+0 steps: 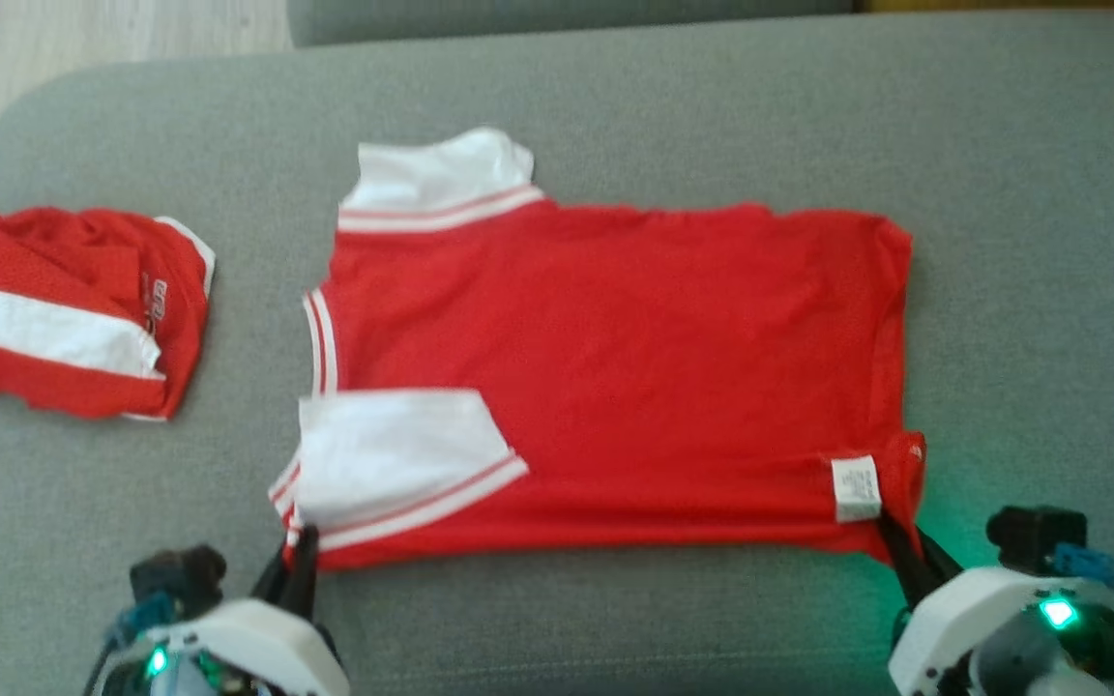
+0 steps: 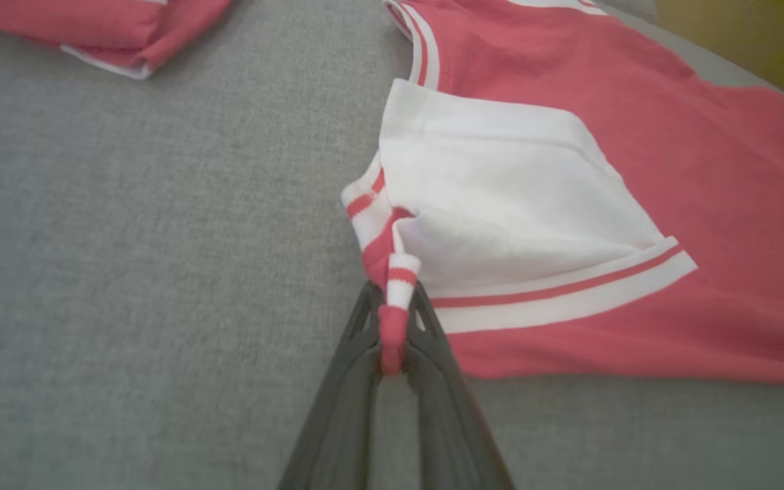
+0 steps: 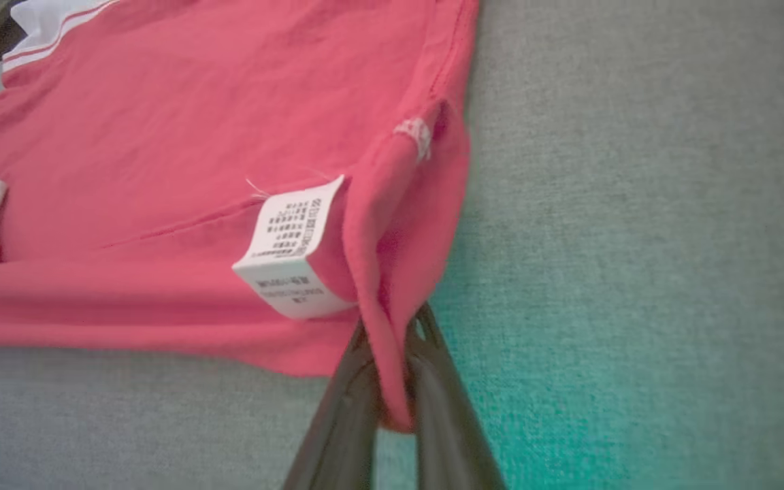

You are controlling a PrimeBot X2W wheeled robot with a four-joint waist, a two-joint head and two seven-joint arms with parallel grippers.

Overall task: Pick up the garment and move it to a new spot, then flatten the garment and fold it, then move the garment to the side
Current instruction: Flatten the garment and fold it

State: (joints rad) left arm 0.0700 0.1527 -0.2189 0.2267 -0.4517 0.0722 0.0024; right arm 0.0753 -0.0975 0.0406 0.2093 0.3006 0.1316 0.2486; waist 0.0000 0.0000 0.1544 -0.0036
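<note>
Firmly inside left claw (image 2: 395,303) and right claw (image 3: 392,330): garment (image 1: 615,367) corners.

Left gripper (image 1: 300,546): fingers (image 2: 348,388) pressed together, pointing straight ahead. Fold of garment (image 1: 615,358) pinched between tips, cloth bunched just ahead of them. Right gripper (image 1: 895,536): fingers angled up and to its left, likewise clamped on garment edge, fabric hanging down between them. Both wrists low, green lamps lit.
</note>
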